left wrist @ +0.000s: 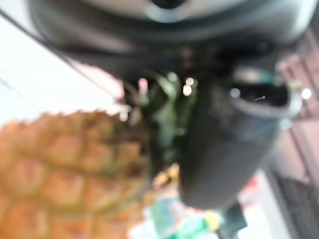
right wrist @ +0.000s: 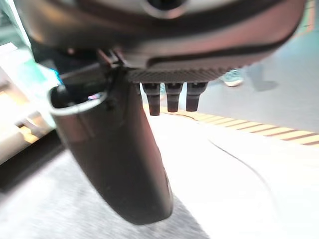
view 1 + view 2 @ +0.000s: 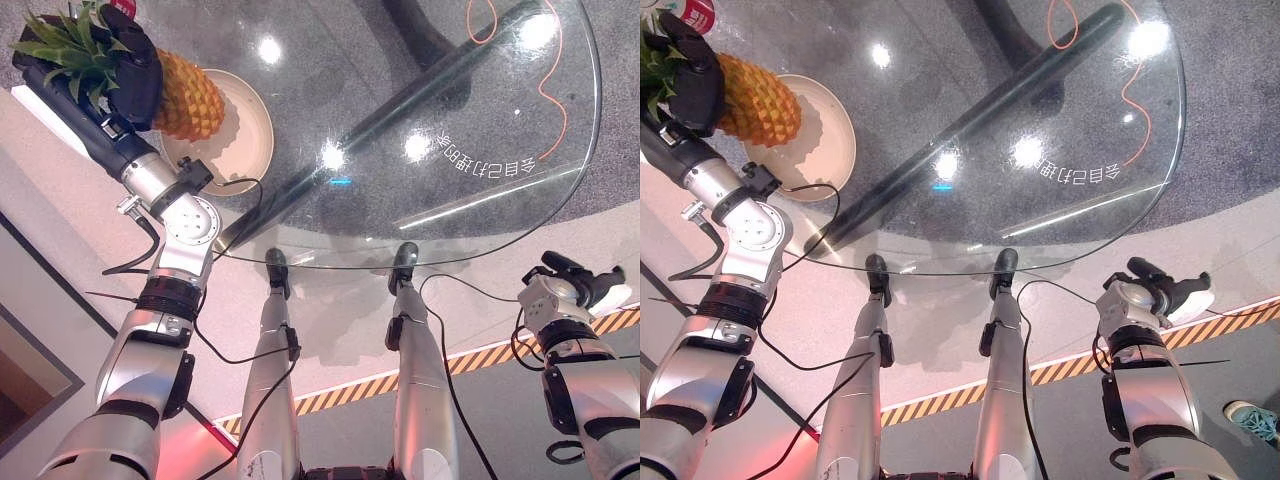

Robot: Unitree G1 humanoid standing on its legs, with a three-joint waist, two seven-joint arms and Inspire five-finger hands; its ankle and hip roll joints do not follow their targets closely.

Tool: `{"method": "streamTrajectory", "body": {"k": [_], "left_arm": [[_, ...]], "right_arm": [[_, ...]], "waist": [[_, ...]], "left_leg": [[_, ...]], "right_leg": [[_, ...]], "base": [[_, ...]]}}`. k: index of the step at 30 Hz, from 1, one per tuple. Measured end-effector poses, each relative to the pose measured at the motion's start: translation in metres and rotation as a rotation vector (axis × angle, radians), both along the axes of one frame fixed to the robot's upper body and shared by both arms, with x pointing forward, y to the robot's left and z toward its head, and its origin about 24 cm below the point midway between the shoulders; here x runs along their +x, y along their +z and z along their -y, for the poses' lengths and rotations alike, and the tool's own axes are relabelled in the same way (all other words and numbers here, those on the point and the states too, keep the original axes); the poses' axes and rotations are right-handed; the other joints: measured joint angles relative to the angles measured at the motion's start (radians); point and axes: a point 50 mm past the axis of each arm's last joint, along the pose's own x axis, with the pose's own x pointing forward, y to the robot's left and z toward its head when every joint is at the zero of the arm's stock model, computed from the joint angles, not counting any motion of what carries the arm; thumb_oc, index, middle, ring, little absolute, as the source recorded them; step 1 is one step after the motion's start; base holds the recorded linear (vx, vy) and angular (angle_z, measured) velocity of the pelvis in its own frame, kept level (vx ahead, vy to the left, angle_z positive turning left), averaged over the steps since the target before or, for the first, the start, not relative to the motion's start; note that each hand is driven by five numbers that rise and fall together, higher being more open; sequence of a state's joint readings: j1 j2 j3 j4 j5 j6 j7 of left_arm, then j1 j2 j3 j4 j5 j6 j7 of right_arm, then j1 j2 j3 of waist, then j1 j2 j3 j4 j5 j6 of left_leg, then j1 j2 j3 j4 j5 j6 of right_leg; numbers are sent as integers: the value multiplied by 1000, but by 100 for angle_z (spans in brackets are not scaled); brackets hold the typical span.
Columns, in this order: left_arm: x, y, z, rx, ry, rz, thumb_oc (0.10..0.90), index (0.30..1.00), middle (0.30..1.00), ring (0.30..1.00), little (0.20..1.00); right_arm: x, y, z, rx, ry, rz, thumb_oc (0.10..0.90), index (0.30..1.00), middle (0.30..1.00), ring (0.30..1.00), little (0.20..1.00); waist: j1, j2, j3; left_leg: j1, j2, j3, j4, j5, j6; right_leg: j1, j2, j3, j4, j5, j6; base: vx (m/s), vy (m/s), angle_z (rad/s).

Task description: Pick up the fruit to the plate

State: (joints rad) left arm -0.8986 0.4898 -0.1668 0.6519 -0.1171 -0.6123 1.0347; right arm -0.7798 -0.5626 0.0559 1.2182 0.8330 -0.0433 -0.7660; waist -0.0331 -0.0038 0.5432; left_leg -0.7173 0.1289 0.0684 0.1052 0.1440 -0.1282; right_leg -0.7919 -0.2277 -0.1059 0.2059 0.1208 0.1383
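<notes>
Desk (image 3: 480, 120): round, clear glass top, a dark bar of its frame running slantwise beneath; grey floor seen through it. An orange cord (image 3: 560, 100) curls on the glass at the far right part.

Floor: pale by the desk's near edge, with a band of yellow-and-black striped tape (image 3: 480, 358) across it. A person's shoe (image 3: 1252, 418) stands at the lower right corner of the right eye view.

Plate (image 3: 245, 135): round, cream-coloured, on the desk near its left edge.

Pineapple (image 3: 190, 98): orange-brown scaly body, green leafy crown (image 3: 65, 48) pointing off to the left. It is held tilted over the left part of the plate; whether its body touches the plate cannot be told. The left wrist view shows the scaly body (image 1: 70, 169) close beside the hand's thumb.

Left hand (image 3: 135, 75): dark, over the desk's left edge, its fingers curled round the pineapple where body meets crown, holding it.

Right hand (image 3: 590, 285): dark, off the desk, low at the right, over the pale floor near the tape. In its wrist view the thumb (image 2: 119, 159) stands out and the fingers (image 2: 172, 97) are nearly fully open, with nothing held.
</notes>
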Motion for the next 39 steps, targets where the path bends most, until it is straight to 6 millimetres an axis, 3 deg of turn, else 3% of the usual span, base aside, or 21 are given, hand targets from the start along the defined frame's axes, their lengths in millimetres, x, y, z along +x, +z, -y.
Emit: {"method": "streamTrajectory", "body": {"k": [9, 26, 27, 29, 32, 39], "left_arm": [[7, -6, 9, 98, 12, -72, 100, 300, 300, 300, 200], [12, -12, 10, 150, 15, -133, 100, 300, 300, 300, 200], [12, -12, 10, 150, 15, -133, 185, 373, 373, 373, 285], [12, -12, 10, 154, 12, -136, 276, 451, 451, 451, 376], [12, -12, 10, 162, 5, -140, 344, 509, 509, 509, 444], [14, -13, 8, 164, 13, -151, 377, 538, 538, 538, 477]], "right_arm": [[0, -12, -4, 51, 114, -64, 800, 900, 900, 900, 900], [3, -13, -9, 12, 170, -87, 800, 900, 900, 900, 900], [4, -12, -9, 10, 172, -87, 800, 900, 900, 900, 900], [4, -12, -10, 10, 173, -84, 800, 900, 900, 900, 900], [4, -11, -10, 7, 173, -79, 800, 900, 900, 900, 900], [5, -11, -11, 7, 174, -76, 800, 900, 900, 900, 900]], "waist": [[-2, -2, 0], [-15, -3, 0], [-16, -3, 0], [-18, -3, 0], [-20, -3, 0], [-18, -3, 0]], "left_leg": [[1, 0, -4, 1, 3, 0], [-1, 0, -1, 0, 3, 0], [-2, 0, -1, -1, 3, 0], [-2, 0, 0, -2, 3, 0], [-3, 0, 0, -3, 3, 0], [-8, 0, 1, -7, 3, 0]], "right_leg": [[5, 1, -2, 1, 1, -1], [2, 1, -1, -2, 2, -1], [1, 1, -1, -3, 2, -1], [1, 2, -1, -4, 2, -1], [0, 2, -1, -6, 2, 0], [-1, 3, 0, -20, 9, 1]], "base": [[0, 0, 0], [0, 0, 0], [0, 0, 0], [0, 0, 0], [0, 0, 0], [0, 0, 0]]}}
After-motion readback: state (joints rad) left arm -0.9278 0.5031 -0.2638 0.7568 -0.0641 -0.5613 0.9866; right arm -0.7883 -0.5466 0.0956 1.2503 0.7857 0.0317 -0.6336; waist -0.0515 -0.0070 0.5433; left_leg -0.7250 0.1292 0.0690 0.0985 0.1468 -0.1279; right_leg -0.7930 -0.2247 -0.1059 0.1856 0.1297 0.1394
